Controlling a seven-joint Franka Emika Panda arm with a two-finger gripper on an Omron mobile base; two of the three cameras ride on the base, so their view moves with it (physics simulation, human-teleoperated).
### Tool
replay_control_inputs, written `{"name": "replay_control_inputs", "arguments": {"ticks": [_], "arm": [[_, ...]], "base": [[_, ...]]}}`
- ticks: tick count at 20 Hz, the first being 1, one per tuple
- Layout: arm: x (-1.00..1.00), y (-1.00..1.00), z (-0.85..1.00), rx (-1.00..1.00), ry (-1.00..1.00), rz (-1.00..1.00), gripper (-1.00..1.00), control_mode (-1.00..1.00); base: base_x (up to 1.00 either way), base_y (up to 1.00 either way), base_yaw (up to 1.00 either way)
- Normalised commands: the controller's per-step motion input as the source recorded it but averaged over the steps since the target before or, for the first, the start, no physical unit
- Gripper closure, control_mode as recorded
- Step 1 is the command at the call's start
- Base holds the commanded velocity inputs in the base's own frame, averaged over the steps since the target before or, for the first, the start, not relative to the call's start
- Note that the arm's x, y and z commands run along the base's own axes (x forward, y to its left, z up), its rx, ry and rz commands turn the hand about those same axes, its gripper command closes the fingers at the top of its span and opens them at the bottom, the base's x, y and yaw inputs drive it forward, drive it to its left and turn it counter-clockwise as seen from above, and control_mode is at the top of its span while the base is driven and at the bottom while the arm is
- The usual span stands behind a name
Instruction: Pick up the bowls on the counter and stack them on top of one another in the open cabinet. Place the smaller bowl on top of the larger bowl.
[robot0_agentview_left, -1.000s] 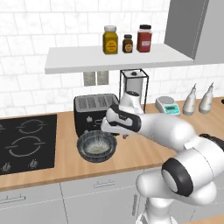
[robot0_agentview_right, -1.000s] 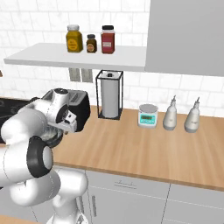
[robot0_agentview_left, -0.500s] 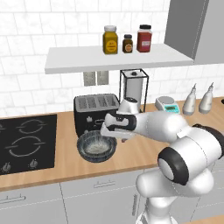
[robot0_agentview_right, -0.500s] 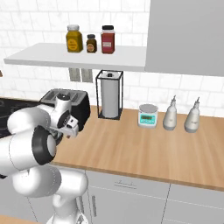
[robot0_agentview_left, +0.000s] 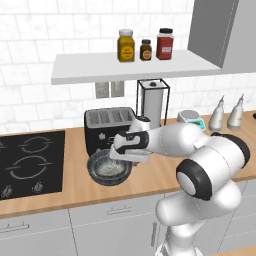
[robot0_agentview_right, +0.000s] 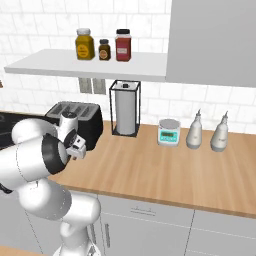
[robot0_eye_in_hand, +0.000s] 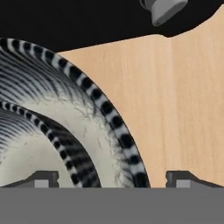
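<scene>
Lowered since a second ago, the pincer (robot0_eye_in_hand: 112, 178) straddles the larger bowl's (robot0_agentview_left: 109, 168) rim, jaws spread wide, gripping nothing. Both bowls sit nested on the counter (robot0_agentview_left: 150, 181) before the toaster (robot0_agentview_left: 109, 125).

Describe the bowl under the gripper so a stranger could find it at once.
On the wooden counter, look just in front of the black toaster, right of the hob. The larger bowl sits there: round, dark grey, ridged outside, pale speckled inside, unlike the boxy toaster behind.
</scene>
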Motion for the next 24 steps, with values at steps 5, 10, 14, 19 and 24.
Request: {"name": "replay_control_inputs", "arguments": {"ticks": [5, 10, 14, 19, 24], "arm": [[0.00, 0.11, -0.04, 0.00, 0.00, 0.00, 1.00, -1.00], [-0.04, 0.01, 0.00, 0.00, 0.00, 0.00, 1.00, -1.00], [-0.42, 0.00, 0.20, 0.00, -0.03, -0.01, 1.00, -1.00], [-0.55, -0.09, 0.56, 0.00, -0.06, -0.11, 1.00, -1.00], [-0.59, -0.14, 0.65, 0.00, -0.01, -0.23, 1.00, -1.00]], "base": [[0.00, 0.00, 0.00], [0.00, 0.00, 0.00], [0.00, 0.00, 0.00], [0.00, 0.00, 0.00], [0.00, 0.00, 0.00]]}}
